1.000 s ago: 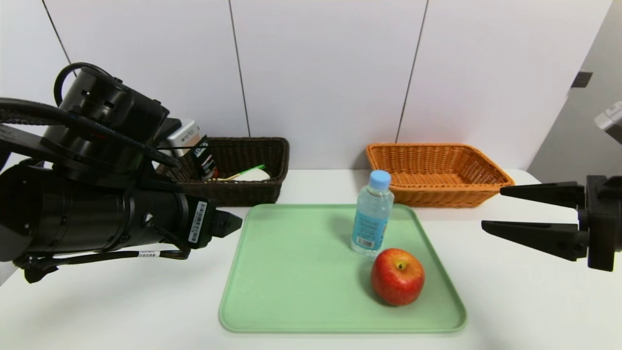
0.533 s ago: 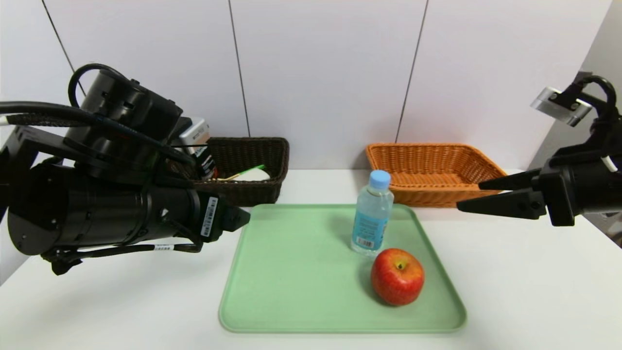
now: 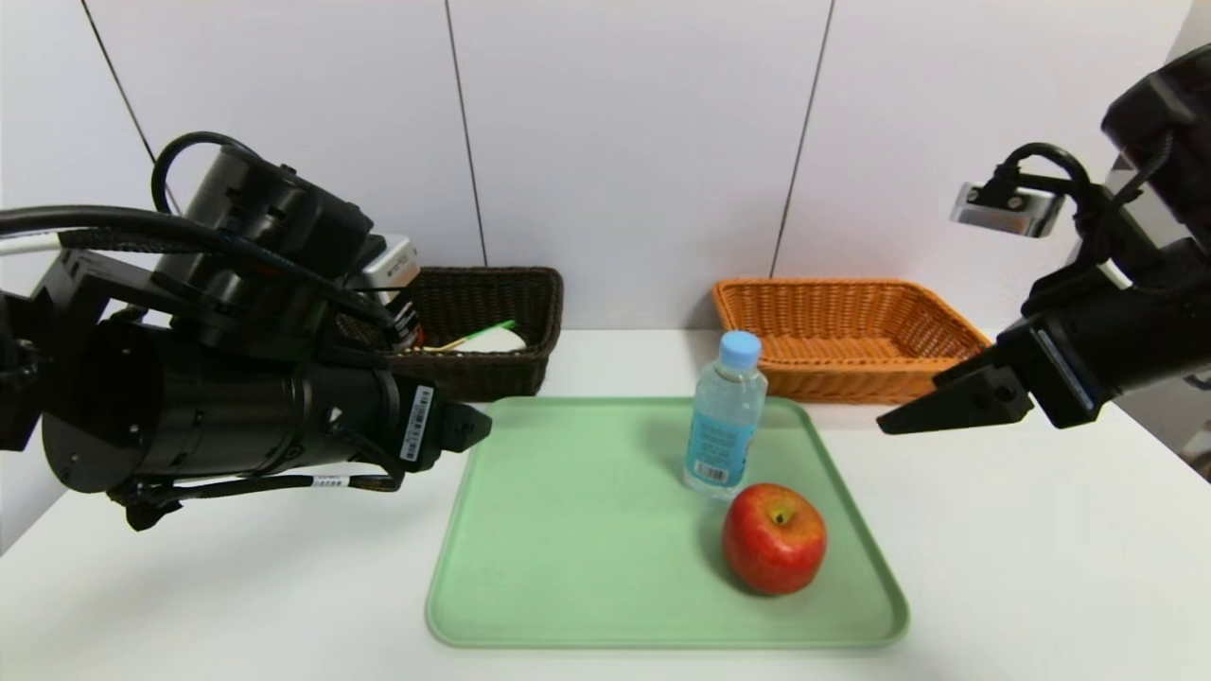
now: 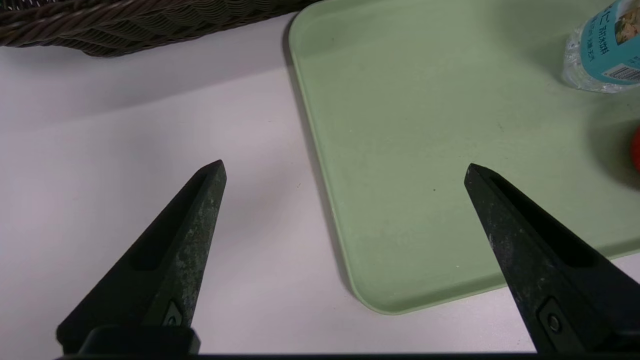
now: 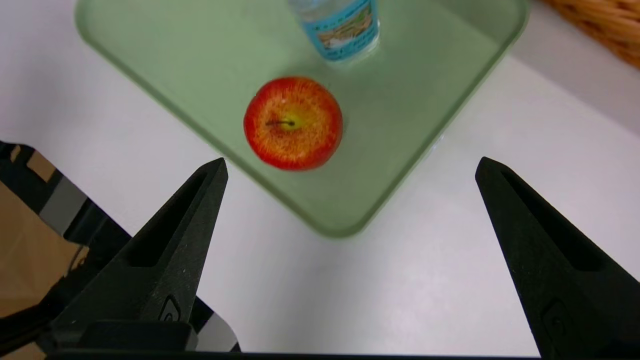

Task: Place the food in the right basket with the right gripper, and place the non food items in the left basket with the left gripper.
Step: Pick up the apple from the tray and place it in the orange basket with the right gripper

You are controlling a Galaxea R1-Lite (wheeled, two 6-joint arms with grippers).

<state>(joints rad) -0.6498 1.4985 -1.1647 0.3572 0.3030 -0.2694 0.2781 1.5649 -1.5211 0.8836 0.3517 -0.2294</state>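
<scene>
The apple [image 3: 774, 539] sits on the green tray [image 3: 568, 530], just beside the upright bottle [image 3: 725, 416], whose blue label carries a barcode and Chinese characters. My right gripper [image 5: 351, 159] and left gripper [image 4: 347, 162] both have fingers wide apart, above the table [image 3: 236, 586].

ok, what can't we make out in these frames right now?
- Soap box: partly hidden by the left arm, head view.
- Black tube: mostly behind the left arm, head view.
- Apple: cut off by the edge, left wrist view.
- Bottle: cap cut off by the edge, right wrist view.
</scene>
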